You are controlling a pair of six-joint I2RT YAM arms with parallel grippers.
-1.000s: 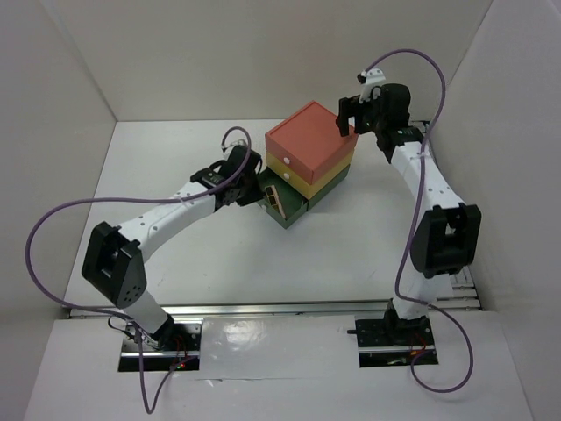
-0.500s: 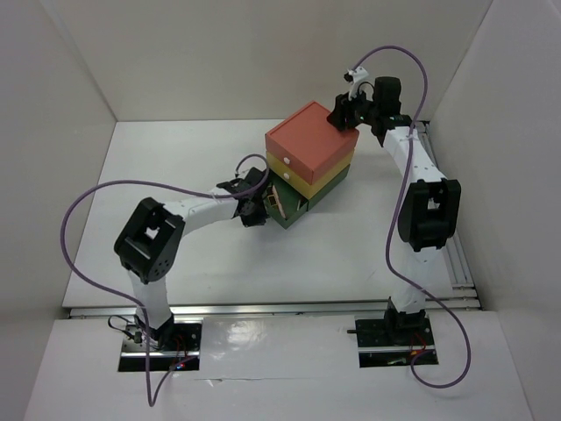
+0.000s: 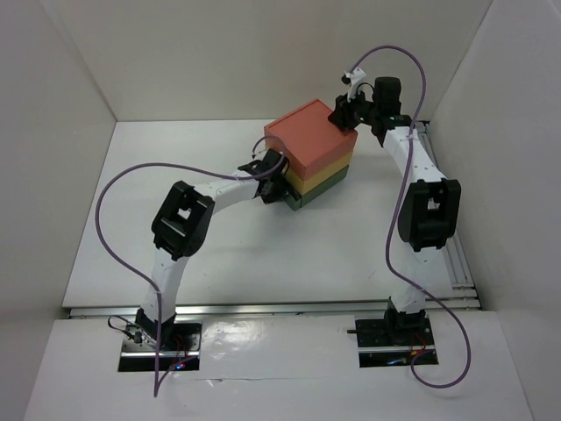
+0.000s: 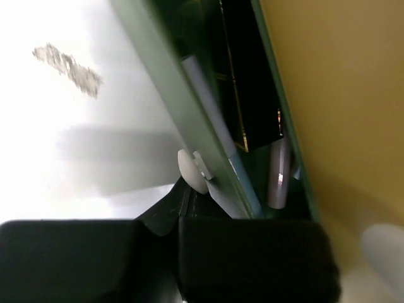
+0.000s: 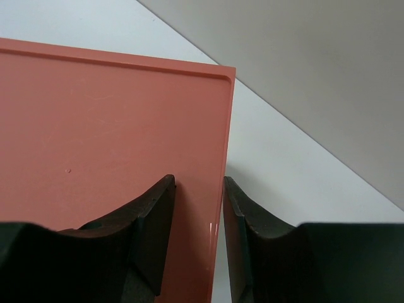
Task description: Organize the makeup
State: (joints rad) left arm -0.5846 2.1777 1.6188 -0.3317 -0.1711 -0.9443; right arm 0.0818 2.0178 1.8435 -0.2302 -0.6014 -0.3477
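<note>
Makeup shows only in the left wrist view, through the narrow gap of the green bottom drawer (image 4: pixel 170 107): a black compact (image 4: pixel 249 95), a pale tube (image 4: pixel 205 95) and a pinkish lipstick tube (image 4: pixel 278 173). My left gripper (image 4: pixel 180 218) is shut and empty, its tips against the drawer front just under the white knob (image 4: pixel 191 170). From above, the left gripper (image 3: pixel 273 175) sits at the drawer box's (image 3: pixel 308 140) front left. My right gripper (image 3: pixel 344 117) straddles the coral top's back right edge (image 5: pixel 221 164), one finger (image 5: pixel 154 218) on top and the other outside, clamped on it.
The coral-yellow-green drawer box stands mid-table toward the back. White walls close in the table on the left, back and right. A purple cable loops over each arm. A grey smudge (image 4: pixel 66 66) marks the table beside the drawer.
The left arm has swung in and pushed the green drawer almost fully into the box. The right gripper's jaws have narrowed from wide open onto the coral top's edge.
</note>
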